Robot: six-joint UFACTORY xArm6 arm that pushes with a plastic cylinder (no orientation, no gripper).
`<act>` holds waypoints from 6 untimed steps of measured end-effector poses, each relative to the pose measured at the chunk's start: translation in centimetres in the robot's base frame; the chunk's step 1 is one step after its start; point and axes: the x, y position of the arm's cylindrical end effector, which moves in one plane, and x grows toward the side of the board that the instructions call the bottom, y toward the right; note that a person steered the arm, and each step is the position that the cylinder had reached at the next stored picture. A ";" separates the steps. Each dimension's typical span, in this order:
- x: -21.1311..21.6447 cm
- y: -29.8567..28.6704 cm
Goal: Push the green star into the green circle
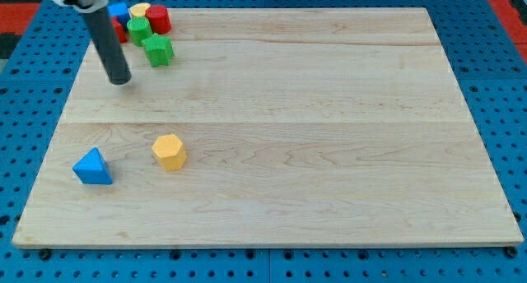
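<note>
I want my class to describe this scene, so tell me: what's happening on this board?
A robot arm's rod is pushing coloured blocks on a wooden board. The green star now sits against the green circle in the cluster at the view's top left. My tip stands apart, left of and below the star. A yellow hexagon and blue triangle lie lower left.

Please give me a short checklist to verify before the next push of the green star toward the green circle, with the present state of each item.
1. Green star upright on the board: ok.
2. Star touching the green circle: cannot tell; they sit very close, star at the circle's lower right.
3. My tip behind the star for a push toward the circle: not ok; it stands apart, to the star's lower left.
4. Push path free of other blocks: ok; red block and yellow block lie beyond the circle.
5. Yellow hexagon and blue triangle out of the way: ok.
</note>
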 end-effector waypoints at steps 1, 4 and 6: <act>-0.3 1.2; -4.6 6.2; -2.0 2.7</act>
